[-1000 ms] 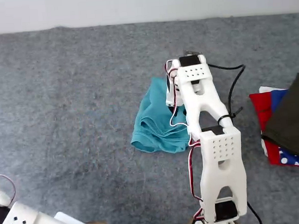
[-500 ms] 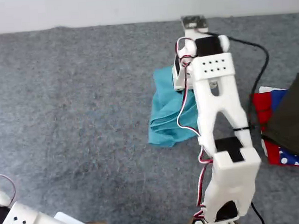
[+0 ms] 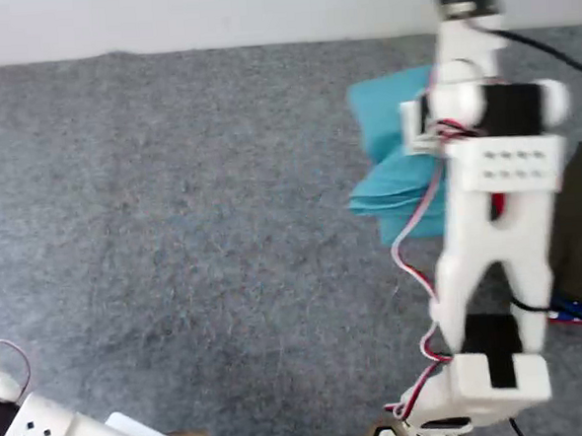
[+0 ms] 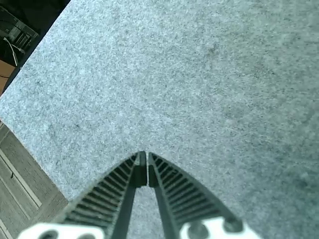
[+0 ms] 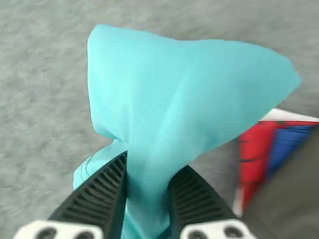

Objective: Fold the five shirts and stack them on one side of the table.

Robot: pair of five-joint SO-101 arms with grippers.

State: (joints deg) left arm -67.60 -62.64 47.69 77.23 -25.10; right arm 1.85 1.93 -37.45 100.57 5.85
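A folded teal shirt [image 3: 394,157] hangs lifted off the grey table at the right, with my right gripper [image 5: 146,184] shut on it; the cloth [image 5: 174,99] drapes out from between the fingers. The right arm [image 3: 489,226] stretches over the table's right side, covering part of the shirt. A stack of folded shirts sits at the right edge: a dark olive one [image 3: 580,220] on top, red and blue ones [image 5: 269,149] beneath. My left gripper [image 4: 147,172] is shut on nothing, held above bare grey felt near the table's front left corner.
The grey felt table [image 3: 172,205] spreads wide to the left and centre. Its edge and a wooden floor [image 4: 20,184] lie close to the left gripper. The left arm's white base [image 3: 47,435] sits at the front left.
The right arm has lifted the teal shirt off the table and carried it up and to the right, toward the stack. The left arm has not moved.
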